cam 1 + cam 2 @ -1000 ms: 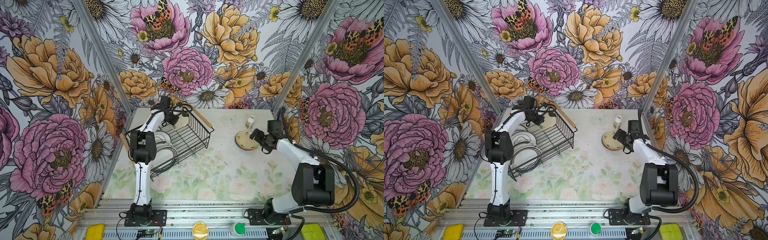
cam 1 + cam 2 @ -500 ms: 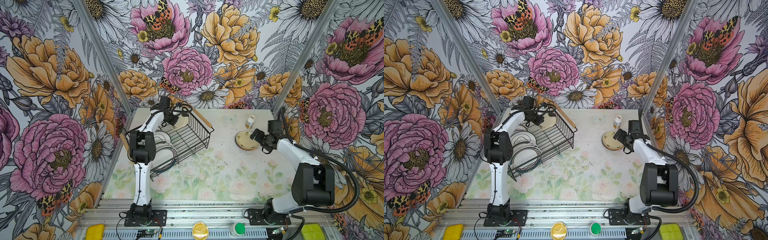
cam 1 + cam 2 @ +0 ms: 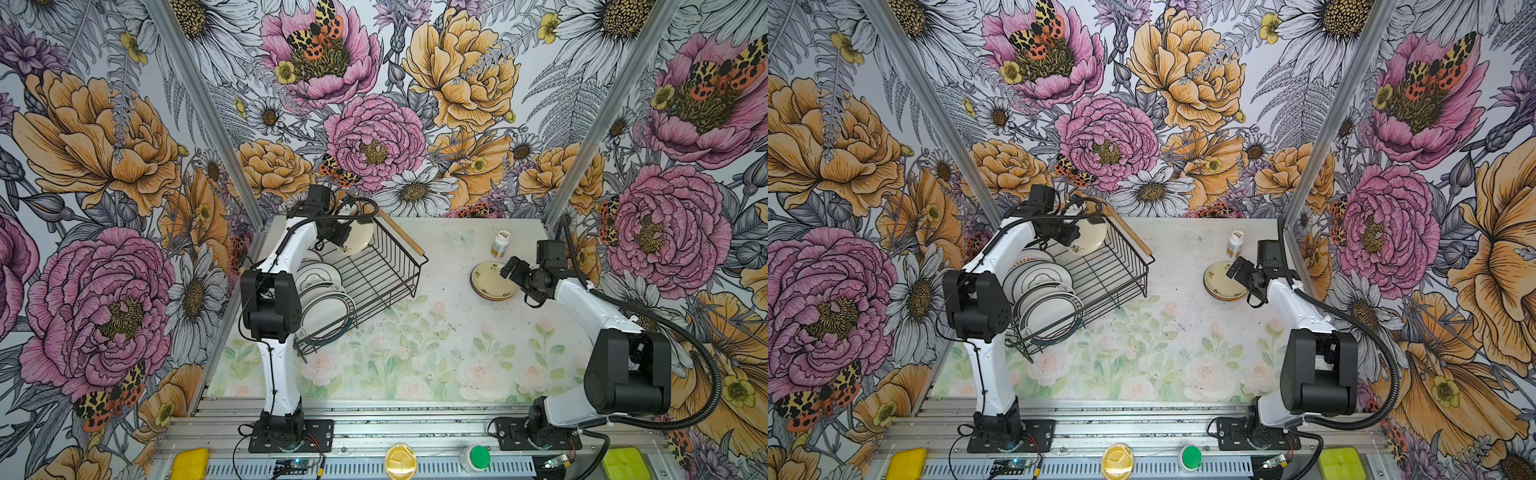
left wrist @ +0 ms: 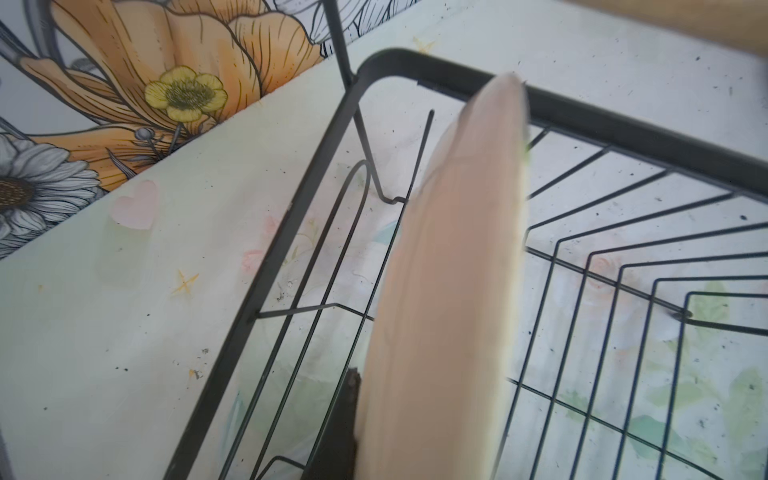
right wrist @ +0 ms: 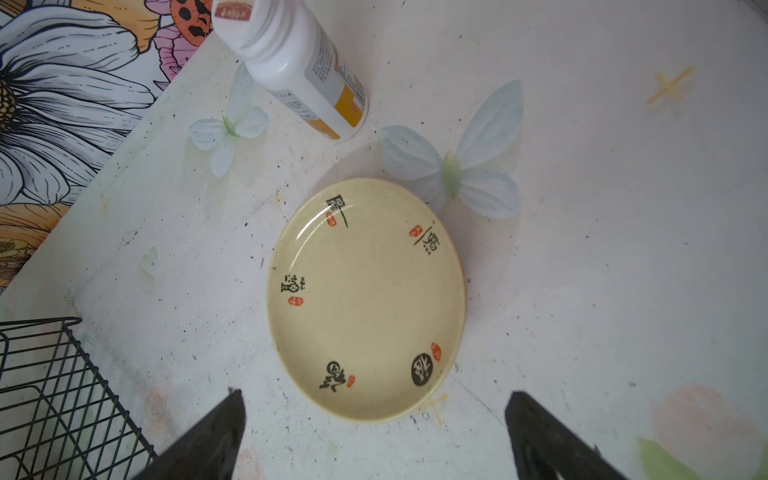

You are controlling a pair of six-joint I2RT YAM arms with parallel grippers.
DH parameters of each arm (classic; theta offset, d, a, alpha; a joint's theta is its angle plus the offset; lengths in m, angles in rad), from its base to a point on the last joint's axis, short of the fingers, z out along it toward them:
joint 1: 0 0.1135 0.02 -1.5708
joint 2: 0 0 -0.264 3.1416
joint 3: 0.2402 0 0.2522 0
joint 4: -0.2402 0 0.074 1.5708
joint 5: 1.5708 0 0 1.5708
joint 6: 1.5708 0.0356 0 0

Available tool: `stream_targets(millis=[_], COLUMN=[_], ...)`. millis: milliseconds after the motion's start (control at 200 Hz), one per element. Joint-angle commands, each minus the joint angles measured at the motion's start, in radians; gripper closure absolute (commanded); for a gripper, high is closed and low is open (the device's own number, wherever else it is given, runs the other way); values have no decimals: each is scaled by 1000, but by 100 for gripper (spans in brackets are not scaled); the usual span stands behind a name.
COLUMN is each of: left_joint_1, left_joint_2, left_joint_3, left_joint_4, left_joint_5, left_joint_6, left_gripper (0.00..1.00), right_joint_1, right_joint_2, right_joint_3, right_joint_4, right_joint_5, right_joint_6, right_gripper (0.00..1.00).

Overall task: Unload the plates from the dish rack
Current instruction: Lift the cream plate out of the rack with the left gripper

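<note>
At the far left of the table [image 3: 415, 353], the left gripper [image 3: 340, 237] is clamped on the rim of a cream plate [image 3: 356, 235], which it holds on edge over the far end of the dish rack [image 3: 390, 266]. Both top views show that grip [image 3: 1073, 239]. In the left wrist view the plate [image 4: 449, 291] runs edge-on away from the camera, inside the rack's black wire rim [image 4: 623, 120]. One dark finger [image 4: 345, 415] shows against its side.

Nearer in the same rack, more plates [image 3: 324, 303] stand leaning in a row, white with dark rims, close beside the left arm. The rack's wooden handle [image 3: 401, 239] lies along its far right edge.

To the right, well apart from the rack, a stack of plates [image 3: 490, 282] rests flat on the table. Its top plate [image 5: 365, 299] is cream with dark characters and small red seals. A white pill bottle [image 3: 500, 243] stands just beyond the stack.

The right gripper [image 3: 510, 269] sits at the stack's right edge with its jaws spread wide and nothing between them. In the right wrist view its two black fingertips [image 5: 235, 395] flank the plate's closest rim. Whether they touch the plate cannot be told.
</note>
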Motion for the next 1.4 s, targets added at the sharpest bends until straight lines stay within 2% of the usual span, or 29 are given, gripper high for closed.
stream_targets(millis=[0,210,400,495,615,665,711,866,946,981,1031,1106,1226,1396], left_joint_1=[6,-42,-134,-177,-221,-250,-264,-294,-303,-308,-324,-345,-388,-475], left_joint_2=[-112,-292,-456,-546,-653,-697,-738,-883,-956,-990,-1026,-1063,-1045,-946], left_joint_3=[0,5,-22,-58,-146,-204,-267,-548,-711,-783,-859,-963,-1053,-1096], left_joint_4=[17,17,39,77,148,183,205,292,379,441,479,588,712,949], left_joint_5=[-64,-153,-319,-383,-393,-448,-437,-460,-436,-387,-407,-394,-363,-268], left_joint_6=[-35,-43,-40,-84,-259,-364,-455,-845,-1014,-1067,-1147,-1236,-1358,-1418], left_gripper=[100,100,100,100,100,100,100,100,100,100,100,100,100,100], right_joint_1=[-8,2,36,70,126,140,152,171,179,181,183,184,190,200], right_joint_2=[-53,-124,-189,-230,-311,-348,-389,-531,-590,-613,-637,-650,-644,-626], right_joint_3=[23,89,133,129,71,36,-3,-177,-256,-284,-317,-348,-383,-428], right_joint_4=[-7,-7,-4,7,63,91,123,267,327,346,369,399,457,582], right_joint_5=[7,63,113,116,95,79,56,-47,-84,-96,-116,-169,-263,-384], right_joint_6=[-39,-161,-252,-283,-299,-294,-288,-244,-214,-200,-179,-132,-51,66], right_gripper=[1,1,1,0,1,1,1,1,1,1,1,0,1,0])
